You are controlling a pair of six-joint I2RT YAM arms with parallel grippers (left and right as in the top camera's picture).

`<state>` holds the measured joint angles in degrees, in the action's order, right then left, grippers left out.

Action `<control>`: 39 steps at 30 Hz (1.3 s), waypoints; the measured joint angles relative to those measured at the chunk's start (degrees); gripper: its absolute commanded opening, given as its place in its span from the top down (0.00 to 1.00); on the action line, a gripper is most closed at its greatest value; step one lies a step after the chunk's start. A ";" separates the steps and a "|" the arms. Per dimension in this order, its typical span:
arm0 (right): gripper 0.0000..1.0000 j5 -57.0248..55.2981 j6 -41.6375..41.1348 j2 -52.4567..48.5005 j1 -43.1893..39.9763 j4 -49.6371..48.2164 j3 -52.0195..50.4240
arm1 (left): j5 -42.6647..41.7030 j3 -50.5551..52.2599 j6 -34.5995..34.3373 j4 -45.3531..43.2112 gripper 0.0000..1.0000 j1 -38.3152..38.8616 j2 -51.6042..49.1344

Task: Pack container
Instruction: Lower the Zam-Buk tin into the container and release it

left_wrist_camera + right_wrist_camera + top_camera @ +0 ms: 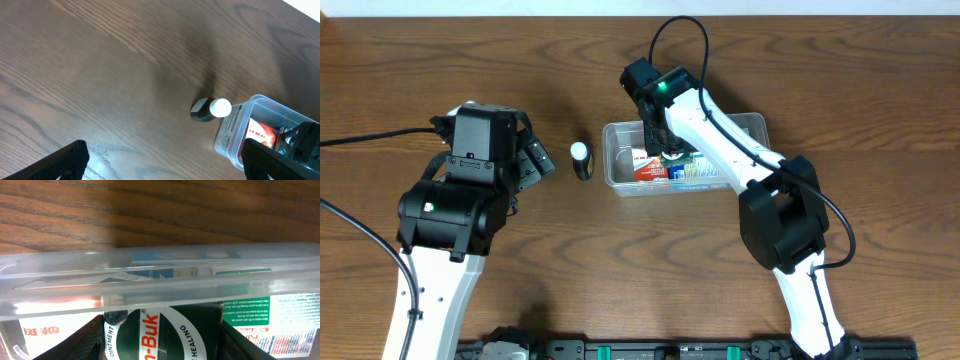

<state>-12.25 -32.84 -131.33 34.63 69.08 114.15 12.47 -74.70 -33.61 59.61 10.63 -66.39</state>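
Note:
The container point(752, 124), a clear shallow tub, sits right of the table's middle; its far wall point(150, 282) crosses the right wrist view and its corner point(231, 134) shows in the left wrist view. My right gripper point(666, 154) reaches down inside it, its jaws closed against both sides of a dark green ointment box point(165, 330). A red and white box point(645, 168) and other small cartons point(698, 171) lie in the tub beside it. My left gripper point(534, 164) hangs wide open and empty over bare wood, left of a small bottle.
A small dark bottle with a white cap point(581, 160) stands on the table between the left gripper and the tub, also in the left wrist view point(210, 109). The right arm point(775, 215) stretches over the tub's right end.

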 measured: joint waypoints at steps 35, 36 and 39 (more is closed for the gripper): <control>0.45 1.44 0.39 1.86 -0.13 -1.42 0.00 | -0.02 0.00 0.00 0.00 0.02 0.00 0.00; 0.43 1.60 0.39 1.86 -0.13 -1.46 0.00 | 0.00 0.00 0.00 0.00 0.02 0.00 0.00; 0.34 2.08 0.46 1.86 -0.13 -1.49 0.00 | 0.00 0.00 0.00 0.00 0.02 0.00 0.00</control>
<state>-10.17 -32.38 -129.47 34.50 67.59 114.15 12.47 -74.70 -33.61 59.61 10.63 -66.39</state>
